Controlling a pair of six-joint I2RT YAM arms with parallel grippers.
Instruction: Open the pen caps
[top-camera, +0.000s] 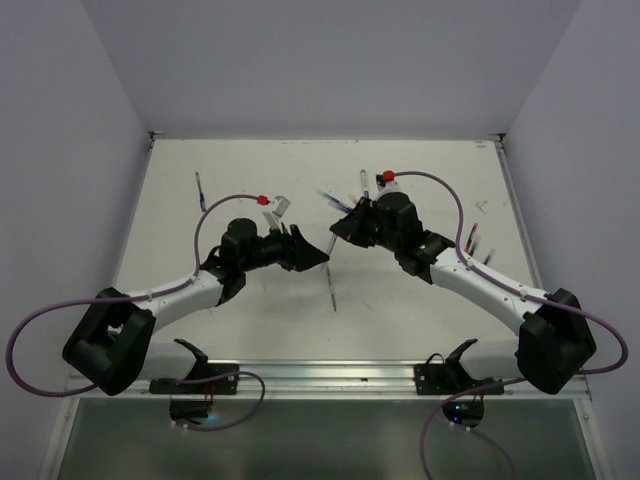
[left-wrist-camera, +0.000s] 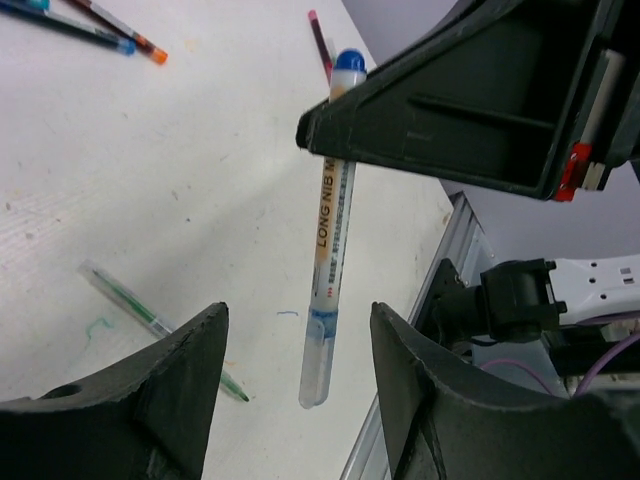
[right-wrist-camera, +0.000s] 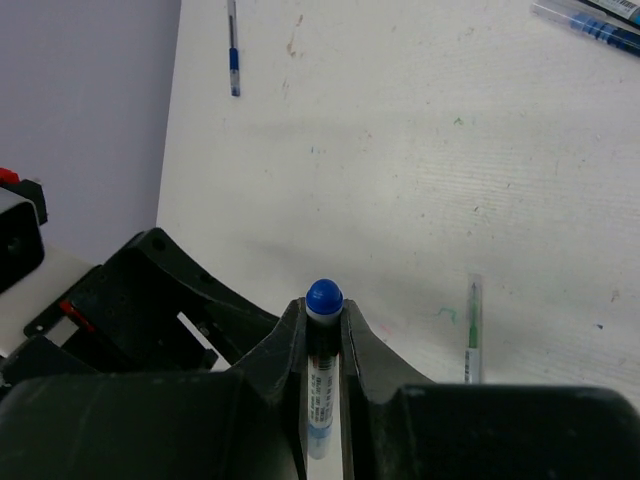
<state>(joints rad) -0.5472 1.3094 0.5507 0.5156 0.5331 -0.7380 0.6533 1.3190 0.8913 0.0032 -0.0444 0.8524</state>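
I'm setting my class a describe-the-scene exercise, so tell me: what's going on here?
The right gripper is shut on a clear pen with a blue tip, holding it up off the table. The left gripper is open, with its fingers either side of the pen's lower end and not yet gripping it. The pen looks to be in one piece. A green pen and others lie loose on the table.
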